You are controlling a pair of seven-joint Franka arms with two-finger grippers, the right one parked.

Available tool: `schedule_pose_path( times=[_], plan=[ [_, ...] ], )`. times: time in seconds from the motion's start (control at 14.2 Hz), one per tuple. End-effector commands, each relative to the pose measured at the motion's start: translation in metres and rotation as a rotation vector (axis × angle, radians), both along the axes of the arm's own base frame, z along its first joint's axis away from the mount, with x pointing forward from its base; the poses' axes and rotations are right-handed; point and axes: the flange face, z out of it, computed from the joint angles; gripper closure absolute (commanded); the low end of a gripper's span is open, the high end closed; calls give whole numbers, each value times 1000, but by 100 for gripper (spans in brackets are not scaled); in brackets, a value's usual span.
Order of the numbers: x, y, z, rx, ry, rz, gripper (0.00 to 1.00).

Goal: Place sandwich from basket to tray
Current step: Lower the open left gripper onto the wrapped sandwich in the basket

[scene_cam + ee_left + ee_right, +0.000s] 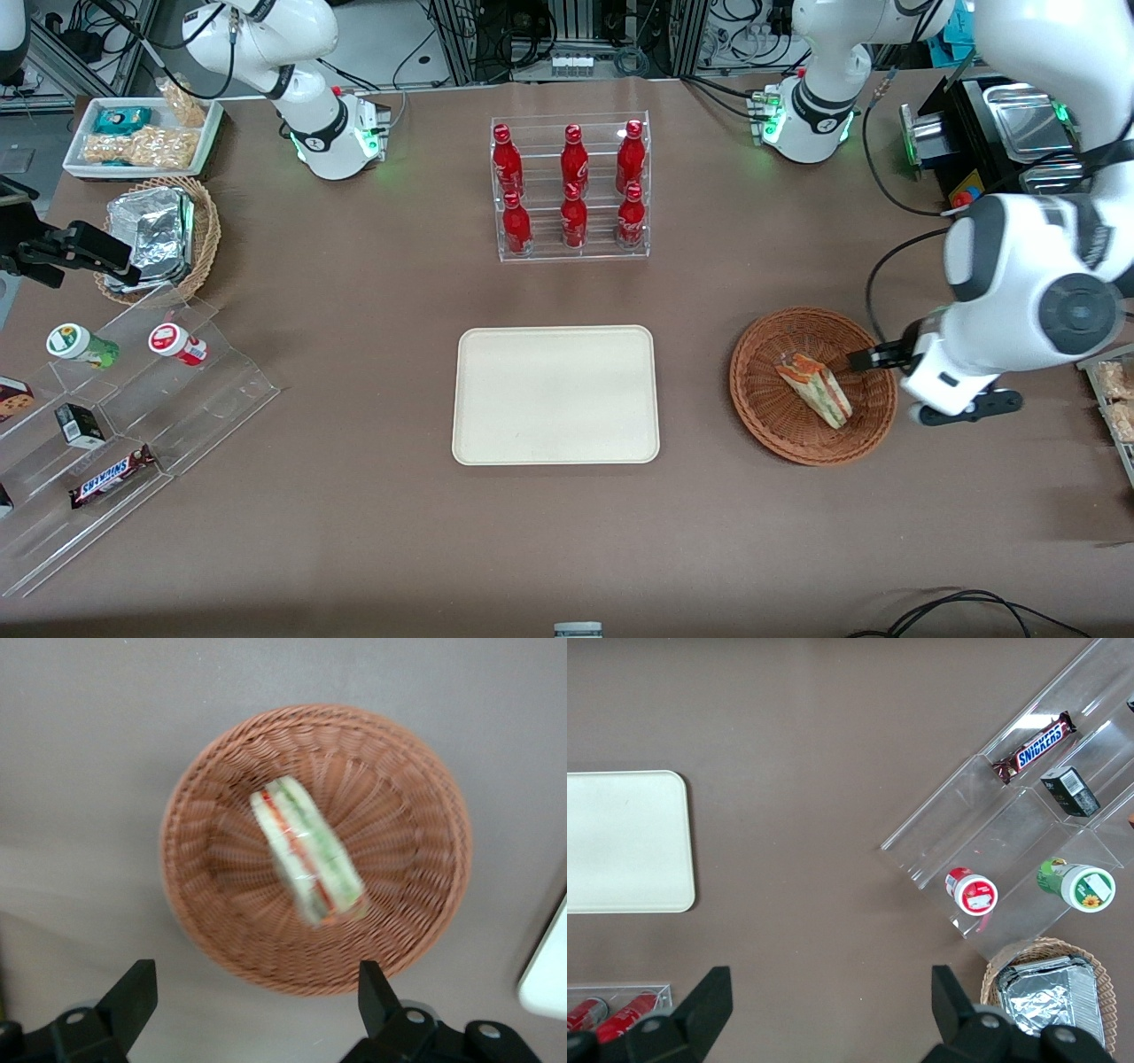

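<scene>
Front view first: one sandwich (815, 388) lies in the reddish-brown basket (769, 409), a single wrapped wedge showing red, orange and green layers. One cream tray (555, 394) sits bare in the middle of the table, beside the basket and toward the parked arm's end of it. The gripper (858, 359) hangs over the basket's rim on the working arm's end, close to the sandwich but not touching it. From the left wrist view, the fingers (131, 997) are spread wide, the sandwich (307, 850) and basket (221, 904) framed between them, nothing held.

Counting on: six red bottles (569, 186) stand in a clear rack (571, 250), three in each of two rows, farther from the front camera than the tray; their white script is too small to read. On the clear stepped stand (159, 399) there are two round tubs, one green-lidded tub (81, 345) and one red-lidded tub (177, 344), one small dark box (80, 425), and one bar reading "SNICKERS" (112, 476). A tan basket (205, 232) holds foil trays (151, 235).
</scene>
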Motion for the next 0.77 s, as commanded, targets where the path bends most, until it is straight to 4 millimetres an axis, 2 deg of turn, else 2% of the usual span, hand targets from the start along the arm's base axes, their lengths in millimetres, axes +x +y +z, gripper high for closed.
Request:
schedule_pose_path(
  times=[0.0,0.07,0.49,0.7],
  plan=[
    [-13,-20,-19,41,-43,151,0],
    [-17,-29,-30,50,-51,215,0],
    [-28,-33,-93,28,-181,527,0],
    [-30,-33,-113,40,-154,540,0]
  ],
)
